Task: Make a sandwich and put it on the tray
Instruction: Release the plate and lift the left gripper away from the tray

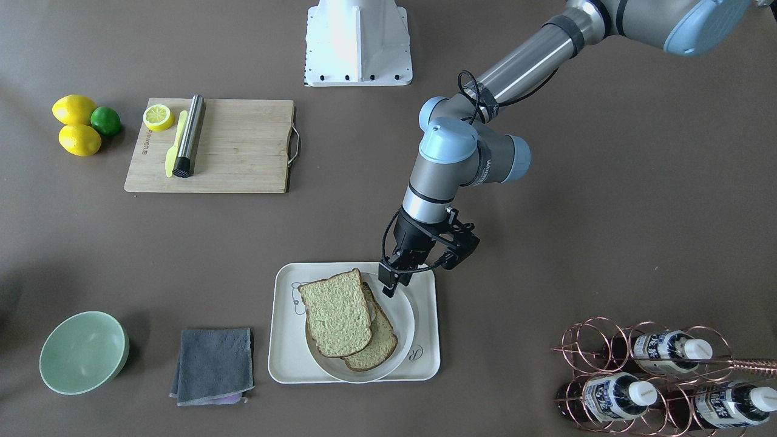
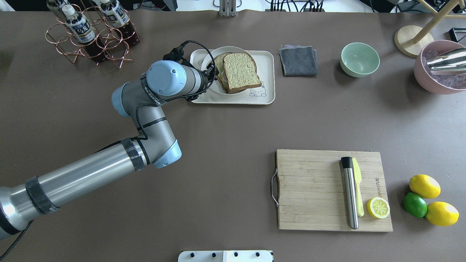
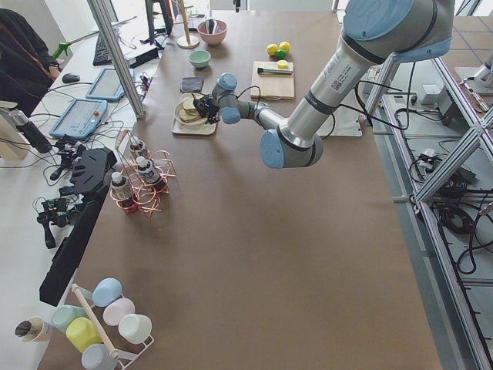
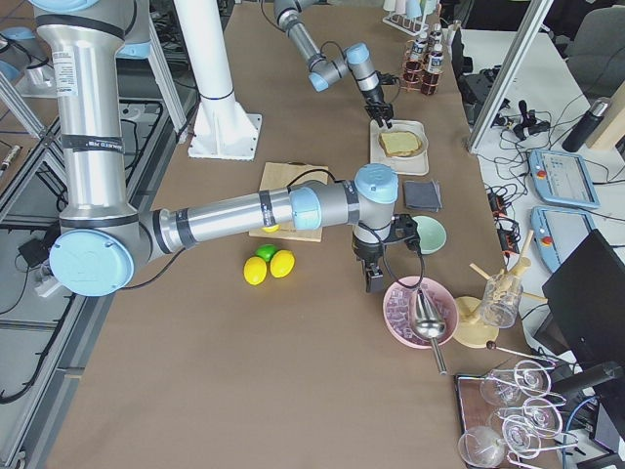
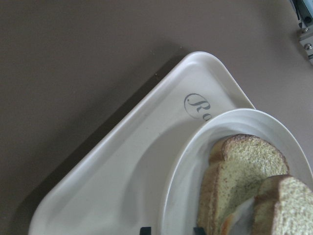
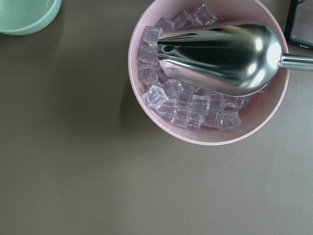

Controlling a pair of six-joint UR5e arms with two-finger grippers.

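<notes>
Left end effector [image 1: 393,284]: we see it down at the rim of the round white plate [image 1: 405,315], on the side nearest the robot.
Its opening: the fingertips [image 5: 145,229] stand a little apart with the plate's rim between them, one outside over the tray and one inside the plate. We cannot tell whether they press on the rim.
Right end effector [image 4: 374,281]: it shows only in a side view, hanging above the table [image 1: 546,243] beside a pink bowl [image 6: 210,140] of ice with a metal scoop [image 6: 220,54]. We cannot tell how far apart its fingers are.
Sandwich [image 1: 340,318]: it lies in the plate just past the left end effector's inner fingertip. Its top slice is skewed off the lower one, and a bit of egg [image 5: 240,215] shows between them.
Tray [image 1: 285,352]: it is directly beneath the left end effector, and the plate sits inside its raised edge.
Handling, as we judge it: the sandwich is a light, soft, loose stack. The bread would dent under a pinch, and the egg is likely slick, so the slices could slide on a tilt or a jolt.
Where to hold: we would not pinch the bread. The stiff plate rim, where the left end effector is, looks the better purchase if the plate is kept level, though the smooth rim may slip.
</notes>
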